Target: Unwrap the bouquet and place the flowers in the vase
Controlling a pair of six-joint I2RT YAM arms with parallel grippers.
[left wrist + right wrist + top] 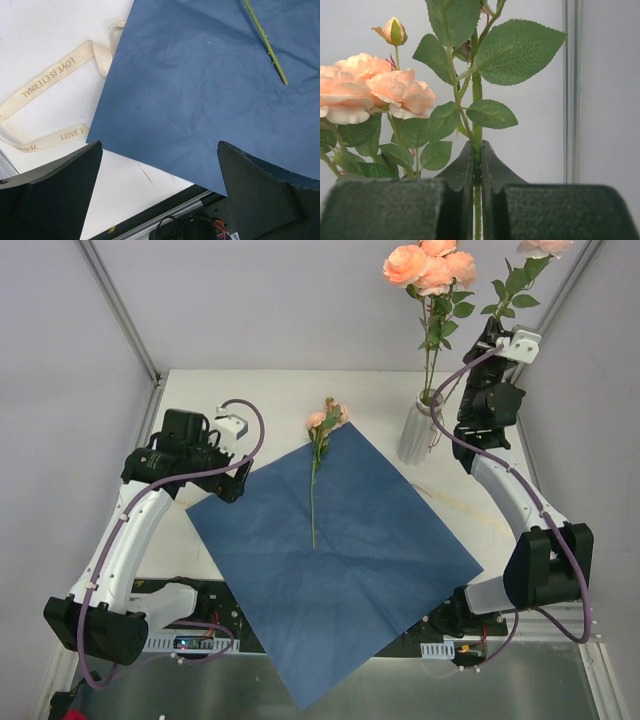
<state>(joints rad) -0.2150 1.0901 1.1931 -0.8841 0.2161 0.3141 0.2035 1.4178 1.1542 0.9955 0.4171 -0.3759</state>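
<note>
– Working outward from the near edge, which step is in hand?

– The unwrapping looks done. The blue paper (340, 560) lies flat on the tabletop (250, 390), and its near corner hangs past the front edge by the arm bases. The left fingers (60, 185) hover over the paper's left edge, spread wide and empty. The cream ribbon (55, 75) lies loose just beside that edge.

– And the flowers?

– One rose (313, 500) lies on the paper with its bloom toward the far side. Farther back, the vase (417, 430) stands upright just beside the paper's far-right edge, with several roses (432, 265) in it. Beyond it and to the right, the right fingers (465, 170) are clenched on the stem of another rose (477, 100), held upright and raised.

– So what comes next?

– I'd say letting go of that stem, whose lower end is already in the neck. The opening is narrow and crowded with stems, so the fingers have to let go without tipping the vase.

– Is there room to move?

– It's tight on the right, where the wall stands close behind that arm. The tabletop left of the vase gives an open approach to the rose on the paper.
</note>
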